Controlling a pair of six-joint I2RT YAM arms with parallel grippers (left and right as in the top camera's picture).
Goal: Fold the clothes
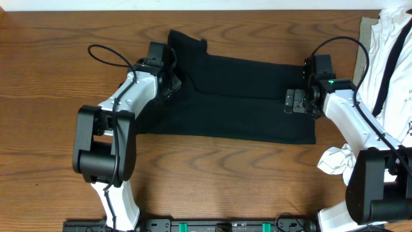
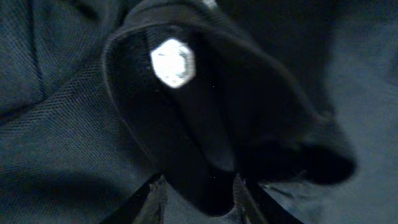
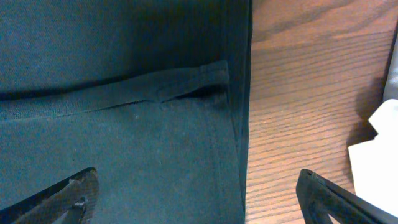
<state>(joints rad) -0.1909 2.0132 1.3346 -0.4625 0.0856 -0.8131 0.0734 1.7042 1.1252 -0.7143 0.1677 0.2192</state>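
The clothes, a black garment, lie spread across the middle of the table. My left gripper is at the garment's back left part. In the left wrist view a raised fold of the clothes fills the gap between the two fingers of that gripper, which is closing on it. A blurred white spot shows on the cloth above. My right gripper is open wide over the garment's right edge. One finger is over cloth and the other over bare wood.
White garments with black straps are piled at the back right corner. A crumpled white piece lies near the right arm's base, and its edge shows in the right wrist view. Wood tabletop surrounds the cloth.
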